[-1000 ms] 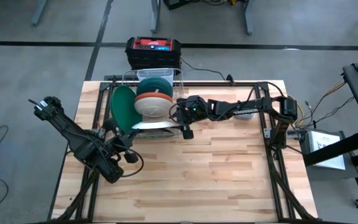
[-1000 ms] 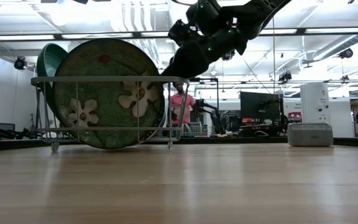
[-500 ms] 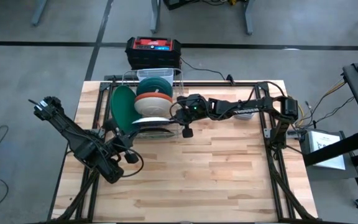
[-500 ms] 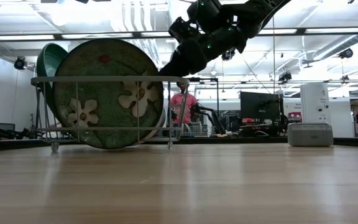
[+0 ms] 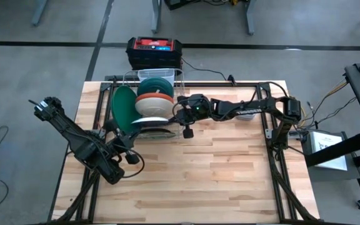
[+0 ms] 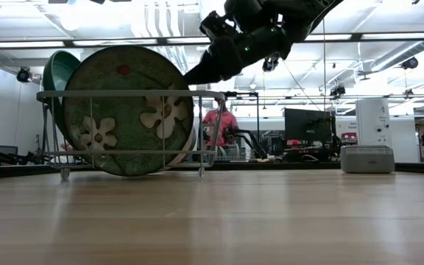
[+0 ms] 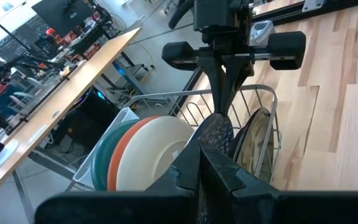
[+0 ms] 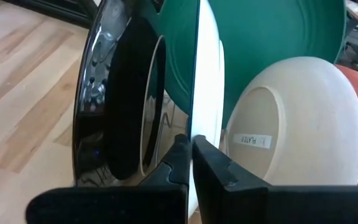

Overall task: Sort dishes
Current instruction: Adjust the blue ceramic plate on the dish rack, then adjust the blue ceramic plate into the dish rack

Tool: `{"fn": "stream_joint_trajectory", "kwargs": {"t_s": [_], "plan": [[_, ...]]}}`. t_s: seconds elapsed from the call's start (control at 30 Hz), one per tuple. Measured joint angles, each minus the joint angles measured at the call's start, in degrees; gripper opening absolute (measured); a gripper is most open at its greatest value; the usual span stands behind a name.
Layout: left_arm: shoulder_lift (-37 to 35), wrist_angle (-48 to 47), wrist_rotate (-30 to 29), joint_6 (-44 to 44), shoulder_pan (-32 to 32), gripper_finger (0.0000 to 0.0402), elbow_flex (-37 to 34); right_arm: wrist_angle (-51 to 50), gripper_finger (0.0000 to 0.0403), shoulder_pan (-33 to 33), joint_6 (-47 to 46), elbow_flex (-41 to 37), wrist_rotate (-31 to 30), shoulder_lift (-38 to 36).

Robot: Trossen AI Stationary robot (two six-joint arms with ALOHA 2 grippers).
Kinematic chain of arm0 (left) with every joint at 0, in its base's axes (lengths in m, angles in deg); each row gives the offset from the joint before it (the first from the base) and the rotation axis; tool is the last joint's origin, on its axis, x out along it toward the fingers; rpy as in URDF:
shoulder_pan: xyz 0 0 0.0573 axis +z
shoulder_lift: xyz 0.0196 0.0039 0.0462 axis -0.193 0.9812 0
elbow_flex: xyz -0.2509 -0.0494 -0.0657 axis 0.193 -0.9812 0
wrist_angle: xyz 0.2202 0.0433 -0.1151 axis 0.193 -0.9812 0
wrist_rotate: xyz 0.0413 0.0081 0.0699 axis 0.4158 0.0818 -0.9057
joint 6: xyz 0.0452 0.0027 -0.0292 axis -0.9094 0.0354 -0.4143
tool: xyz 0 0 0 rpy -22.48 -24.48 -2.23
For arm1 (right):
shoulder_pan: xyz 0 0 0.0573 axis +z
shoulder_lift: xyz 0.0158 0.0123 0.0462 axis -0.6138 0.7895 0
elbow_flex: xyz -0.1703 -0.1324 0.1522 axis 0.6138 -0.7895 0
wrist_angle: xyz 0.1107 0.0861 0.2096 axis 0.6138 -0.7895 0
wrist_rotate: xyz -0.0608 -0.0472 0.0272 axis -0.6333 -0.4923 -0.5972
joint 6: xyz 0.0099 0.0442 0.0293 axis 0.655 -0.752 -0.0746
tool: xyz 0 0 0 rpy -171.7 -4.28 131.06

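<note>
Pale plank table (image 5: 217, 169), wire rack (image 5: 181, 132) of dishes (image 5: 153, 100), right gripper (image 5: 175, 111) pinching a white plate's (image 8: 209, 93) rim, left gripper (image 5: 125, 157) pressed together, monitors (image 6: 308, 126) and a person (image 6: 219, 125) behind.

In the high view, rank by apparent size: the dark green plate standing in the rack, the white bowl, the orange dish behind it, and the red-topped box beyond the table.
Largest to smallest, as seen from above:
1. Red-topped box
2. Dark green plate, though seen at an angle
3. White bowl
4. Orange dish, mostly hidden by the bowl, so its rank is unsure
</note>
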Motion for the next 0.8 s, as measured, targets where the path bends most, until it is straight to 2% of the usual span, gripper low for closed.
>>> {"fn": "stream_joint_trajectory", "kwargs": {"t_s": [0.43,0.67,0.8], "plan": [[0.0,0.14,0.01,0.0,0.0,0.0,0.0,-0.3,0.0002,-2.74,-2.36,0.02,-1.66,-3.78],[0.0,0.22,0.03,0.0,0.0,0.0,0.0,-10.97,0.0,-3.56,6.03,-0.06,6.33,-4.32],[0.0,0.22,0.03,-0.01,-0.01,0.0,0.0,-13.96,0.0012,-3.55,7.08,-0.25,8.23,-4.32]]}}
